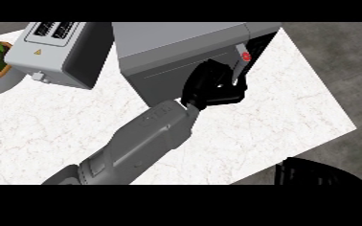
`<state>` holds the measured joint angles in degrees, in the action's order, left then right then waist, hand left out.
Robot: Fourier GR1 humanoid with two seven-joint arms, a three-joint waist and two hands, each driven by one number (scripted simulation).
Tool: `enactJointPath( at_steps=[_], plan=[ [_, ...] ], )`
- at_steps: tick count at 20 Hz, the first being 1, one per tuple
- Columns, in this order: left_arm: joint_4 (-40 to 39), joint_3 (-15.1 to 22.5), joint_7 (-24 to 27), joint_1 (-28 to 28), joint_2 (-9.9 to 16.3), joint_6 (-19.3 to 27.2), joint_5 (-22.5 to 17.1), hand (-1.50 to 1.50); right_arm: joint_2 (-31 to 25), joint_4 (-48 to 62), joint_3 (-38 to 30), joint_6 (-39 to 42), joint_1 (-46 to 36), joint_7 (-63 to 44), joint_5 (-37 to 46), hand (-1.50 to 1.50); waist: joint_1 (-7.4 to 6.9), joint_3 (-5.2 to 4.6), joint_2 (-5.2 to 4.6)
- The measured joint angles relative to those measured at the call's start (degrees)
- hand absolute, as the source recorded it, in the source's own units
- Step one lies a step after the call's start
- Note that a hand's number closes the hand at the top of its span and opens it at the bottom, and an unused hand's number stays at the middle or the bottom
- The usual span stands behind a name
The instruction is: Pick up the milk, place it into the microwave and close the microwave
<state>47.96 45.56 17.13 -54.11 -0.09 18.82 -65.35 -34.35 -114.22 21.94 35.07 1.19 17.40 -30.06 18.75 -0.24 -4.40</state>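
The grey microwave (180, 43) stands at the back of the counter with its door (159, 79) almost closed. A dark control panel is at the door's right edge. The door's handle shows as a pale sliver with a red spot; the milk is not in view. My left hand (209, 84) reaches in from the lower left and rests against the door's free edge, its fingers (234, 91) relaxed and slightly bent, holding nothing. A black shape at the lower right corner, off the counter, looks like my right hand (314, 171); its pose is hidden.
A grey toaster (56, 52) stands at the back left beside the microwave. A green and white object (5, 69) shows partly at the left edge. The white marble counter (283, 110) ends at the right and near sides.
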Motion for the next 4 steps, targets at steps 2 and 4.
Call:
enactJointPath(
  at_steps=[2,4],
  plan=[
    [-0.56,0.27,0.60,0.12,0.00,-1.63,-0.46,1.50,0.51,-1.45,0.60,-1.06,1.01,-0.27,0.65,1.50,-0.30,-0.01,0.15],
    [-1.10,0.56,1.13,0.25,0.00,-3.23,-0.92,1.50,1.09,-2.93,1.41,-2.08,2.10,-0.54,1.38,1.50,-0.64,-0.01,0.30]
  ],
)
